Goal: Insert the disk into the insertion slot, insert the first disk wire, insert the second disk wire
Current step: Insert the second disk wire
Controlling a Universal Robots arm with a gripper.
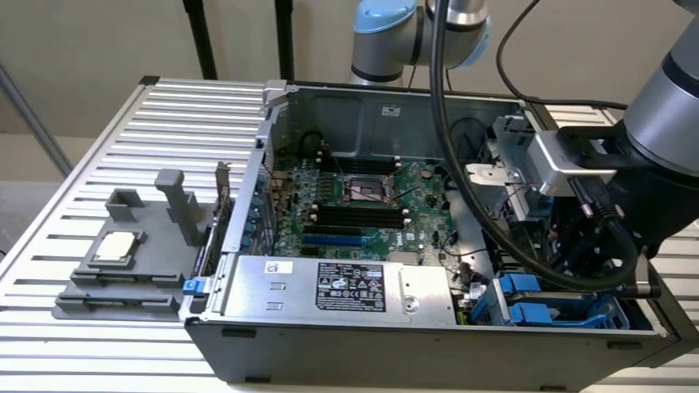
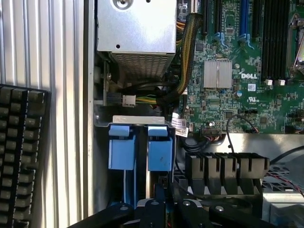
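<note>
Hand point(image 2: 164, 209) at lower centre, nearly closed, holding nothing you can confirm, above blue disk point(image 2: 159, 154) carriers. Watch loose cables point(image 2: 183, 71): snagging risk.

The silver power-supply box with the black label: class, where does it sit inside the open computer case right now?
In the exterior view, the silver power-supply box lies along the case's near wall, in front of the green motherboard, with the bright blue drive carriers toward the exterior view's right.

The lower part of the drive cage point(image 1: 546, 307) is hidden by the arm point(image 1: 644, 164) and cables. The keyboard point(image 2: 21, 152) is cut off by the picture's edge.
</note>
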